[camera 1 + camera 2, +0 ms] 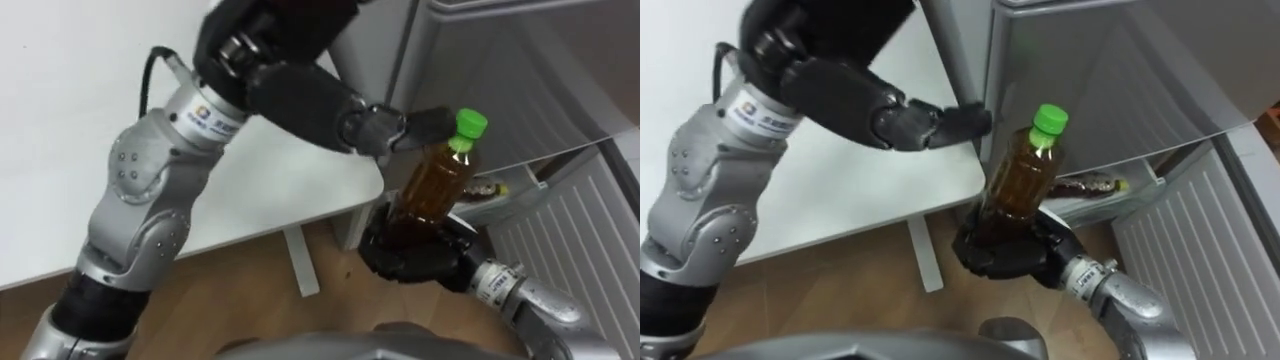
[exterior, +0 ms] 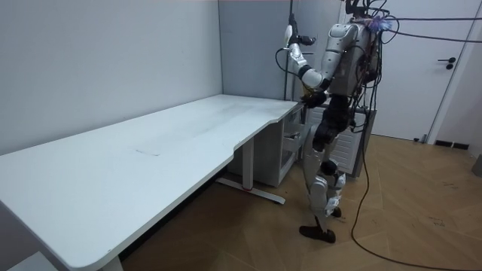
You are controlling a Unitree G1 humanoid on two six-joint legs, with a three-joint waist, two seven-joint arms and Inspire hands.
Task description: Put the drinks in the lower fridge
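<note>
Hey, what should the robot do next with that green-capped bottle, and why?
Probably ease the right hand forward to carry the green-capped bottle toward the white shelf behind it, where a second bottle already lies. The held one is near upright, gripped at its base; the left hand reaches to the edge of the fridge.

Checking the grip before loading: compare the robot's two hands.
The left hand has straight fingers and holds nothing; the right hand is curled round the bottle at its base. The left hand is well above the green cap; the right hand is lower. Both are dark and close to the fridge.
</note>
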